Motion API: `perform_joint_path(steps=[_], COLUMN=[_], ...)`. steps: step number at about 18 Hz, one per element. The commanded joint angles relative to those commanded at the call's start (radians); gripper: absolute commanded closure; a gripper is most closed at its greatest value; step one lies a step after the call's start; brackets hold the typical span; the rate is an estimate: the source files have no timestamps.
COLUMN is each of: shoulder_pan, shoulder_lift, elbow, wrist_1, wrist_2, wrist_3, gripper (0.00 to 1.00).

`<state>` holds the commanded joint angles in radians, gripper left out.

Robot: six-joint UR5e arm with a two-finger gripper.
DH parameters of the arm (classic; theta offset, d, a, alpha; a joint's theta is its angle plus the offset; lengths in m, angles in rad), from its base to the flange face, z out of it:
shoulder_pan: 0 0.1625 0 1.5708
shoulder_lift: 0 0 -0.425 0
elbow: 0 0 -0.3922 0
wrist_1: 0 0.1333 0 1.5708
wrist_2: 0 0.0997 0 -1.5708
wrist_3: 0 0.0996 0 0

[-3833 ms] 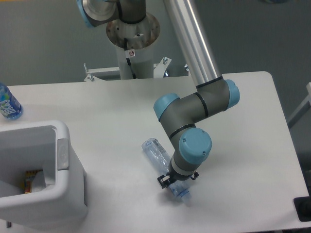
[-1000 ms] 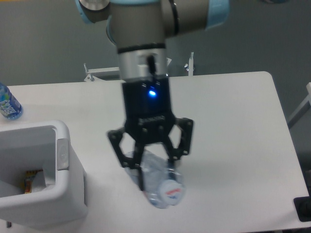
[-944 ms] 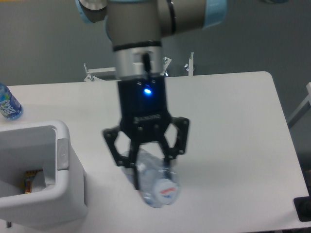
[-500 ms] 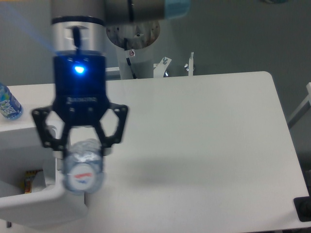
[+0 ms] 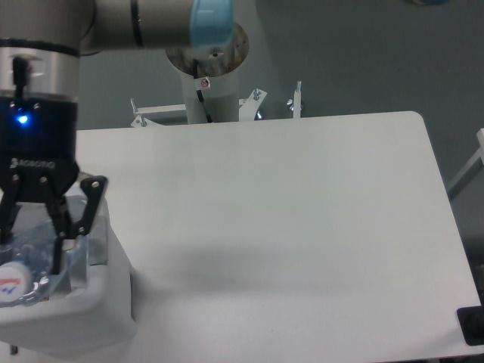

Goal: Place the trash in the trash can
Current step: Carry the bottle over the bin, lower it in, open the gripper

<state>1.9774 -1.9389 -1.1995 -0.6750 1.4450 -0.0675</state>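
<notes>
My gripper [image 5: 29,253] hangs at the far left of the camera view, directly over the opening of the white trash can [image 5: 83,314]. It is shut on the trash, a crushed clear plastic bottle [image 5: 21,266] whose capped end faces the camera. The bottle is held in the air above the can's inside, between the black fingers [image 5: 59,246]. The gripper body and arm hide most of the can's opening and whatever lies in it. The can's grey tab [image 5: 97,243] shows beside the right finger.
The white table [image 5: 287,212] runs to the right, with a rounded far-right corner. The robot's base column [image 5: 208,83] and metal brackets [image 5: 295,98] stand behind the table's back edge. A black object [image 5: 471,327] sits off the front-right corner.
The gripper closed on the bottle at the table's front middle, lifted it, and carried it left; it now hangs over the trash can instead of beside it.
</notes>
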Motion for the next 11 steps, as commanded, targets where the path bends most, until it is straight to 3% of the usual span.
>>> perform_joint_path(steps=[10, 11], shoulder_pan=[-0.031, -0.031], shoulder_lift=[-0.002, -0.002], elbow=[-0.084, -0.086], wrist_1=[0.000, 0.000], wrist_2=[0.000, 0.000], wrist_3=[0.002, 0.002], gripper=[0.37, 0.25])
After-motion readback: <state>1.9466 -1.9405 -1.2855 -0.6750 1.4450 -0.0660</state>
